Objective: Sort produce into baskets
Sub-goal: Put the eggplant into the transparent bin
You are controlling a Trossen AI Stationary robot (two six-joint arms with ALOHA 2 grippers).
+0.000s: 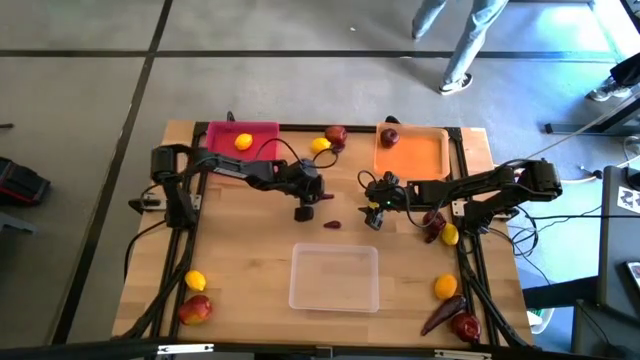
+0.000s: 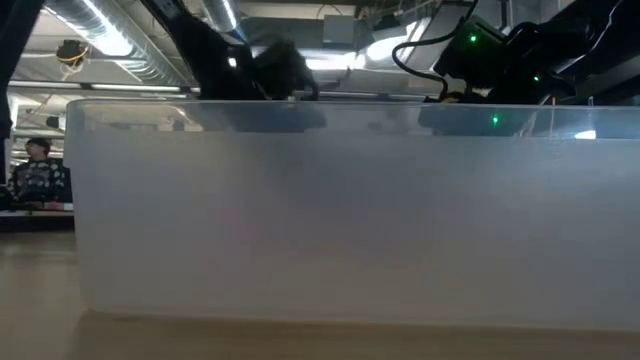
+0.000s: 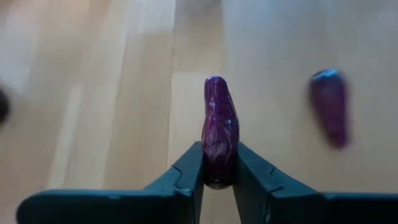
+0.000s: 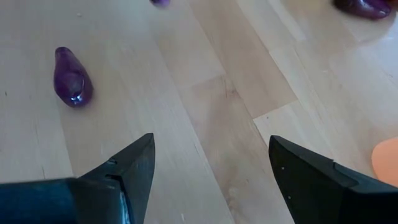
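The left end effector (image 3: 219, 180) is clamped on a small purple pod (image 3: 220, 127) at the middle of the bench (image 1: 250, 250), just behind the clear tray (image 1: 334, 277). The grip is only on the pod's end, so I think it should lift slowly and straight up. The right end effector (image 4: 211, 168) waits nearby with fingers apart, near a second pod (image 4: 72, 77).

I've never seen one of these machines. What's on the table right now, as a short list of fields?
left gripper: shut on a purple pod, mid-table
right gripper: open, empty, above bare wood
second purple pod: lying loose on the table
pink tray: holds one yellow fruit
orange tray: holds one dark red fruit
clear tray: nothing in it
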